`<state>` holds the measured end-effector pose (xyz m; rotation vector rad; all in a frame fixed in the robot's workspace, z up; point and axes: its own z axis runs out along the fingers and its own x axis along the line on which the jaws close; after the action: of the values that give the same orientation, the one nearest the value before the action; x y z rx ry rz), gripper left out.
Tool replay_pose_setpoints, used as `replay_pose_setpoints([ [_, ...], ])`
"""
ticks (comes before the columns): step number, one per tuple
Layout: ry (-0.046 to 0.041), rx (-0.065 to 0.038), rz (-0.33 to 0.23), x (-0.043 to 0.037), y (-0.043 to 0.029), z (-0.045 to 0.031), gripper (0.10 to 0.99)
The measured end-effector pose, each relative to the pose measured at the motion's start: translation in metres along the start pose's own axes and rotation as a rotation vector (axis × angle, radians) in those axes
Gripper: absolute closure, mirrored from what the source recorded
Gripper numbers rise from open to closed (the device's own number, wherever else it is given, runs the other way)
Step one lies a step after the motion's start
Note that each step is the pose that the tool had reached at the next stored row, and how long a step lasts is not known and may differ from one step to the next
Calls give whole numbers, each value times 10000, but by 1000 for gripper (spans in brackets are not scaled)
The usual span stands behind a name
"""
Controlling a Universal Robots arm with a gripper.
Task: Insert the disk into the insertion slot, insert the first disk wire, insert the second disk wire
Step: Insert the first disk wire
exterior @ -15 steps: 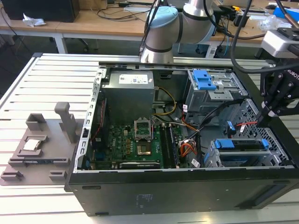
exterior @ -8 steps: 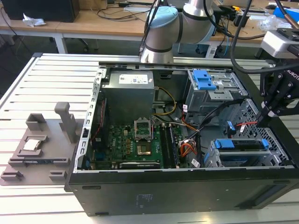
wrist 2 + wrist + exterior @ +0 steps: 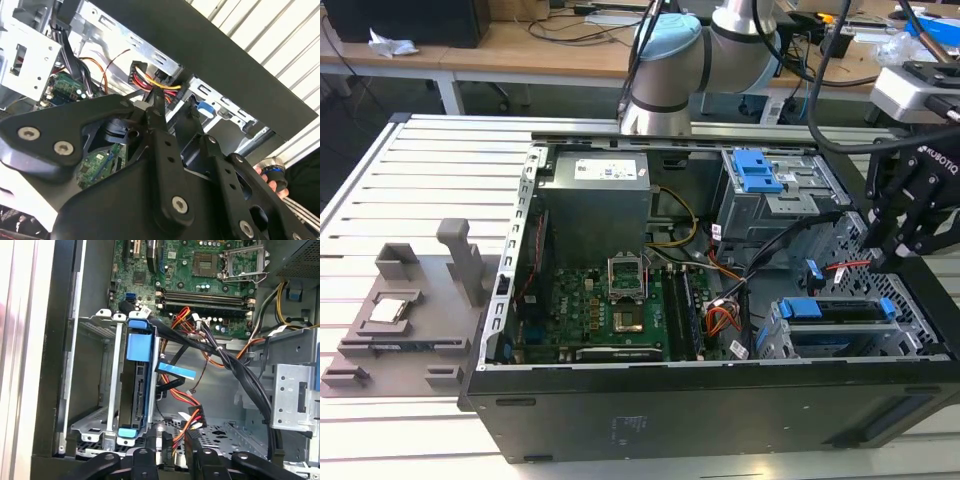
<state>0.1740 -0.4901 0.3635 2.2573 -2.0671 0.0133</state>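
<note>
**Desk:** Where does your job stand?

**Caption:** Your disk (image 3: pixel 137 387), blue carrier and all, sits inside the insertion slot (image 3: pixel 772 336). That is at the lower right of the exterior view, in the open computer case (image 3: pixel 720 425) on the slatted desk (image 3: pixel 420 160). That step reads as done. By my judgement, both wires are left to do. In the first wrist view a black cable with a flat blue plug (image 3: pixel 176 371) hangs loose just beside the disk. A red, orange and yellow bundle (image 3: pixel 192 415) lies free near it, and neither looks seated in the drive.

**Desk:** And your hand?

**Caption:** Your hand (image 3: pixel 169 102) hovers at the right edge of the exterior view, above the case's far end and over the loose wiring. In both wrist views its jaws stand a little apart, with a gap between them. Nothing appears pinched there.

**Desk:** Any writing you can use?

**Caption:** White lettering runs along the hand's black body. A white sticker (image 3: pixel 610 170) sits on the grey power supply (image 3: pixel 590 215) at upper centre. Its print is too small for you to make out.
</note>
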Motion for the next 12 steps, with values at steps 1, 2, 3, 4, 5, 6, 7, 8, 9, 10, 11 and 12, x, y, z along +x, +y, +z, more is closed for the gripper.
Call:
replay_pose_setpoints([
  [1, 75, -7, 3, -9, -3, 16, 725],
  [2, 139, -12, 6, -11, -5, 23, 725],
  [3, 230, -20, 9, -13, -12, 35, 725],
  [4, 317, -29, 15, -15, -23, 51, 725],
  [5, 352, -33, 16, -17, -35, 66, 725],
  [6, 358, -36, 16, -18, -47, 78, 725],
  [7, 365, -37, 16, -19, -53, 82, 725],
  [8, 377, -38, 17, -19, -57, 83, 725],
  [9, 388, -40, 19, -18, -57, 83, 725],
  [10, 394, -40, 19, -18, -58, 84, 725],
  [11, 400, -41, 18, -18, -58, 85, 737],
  [12, 407, -41, 19, -18, -59, 85, 804],
])
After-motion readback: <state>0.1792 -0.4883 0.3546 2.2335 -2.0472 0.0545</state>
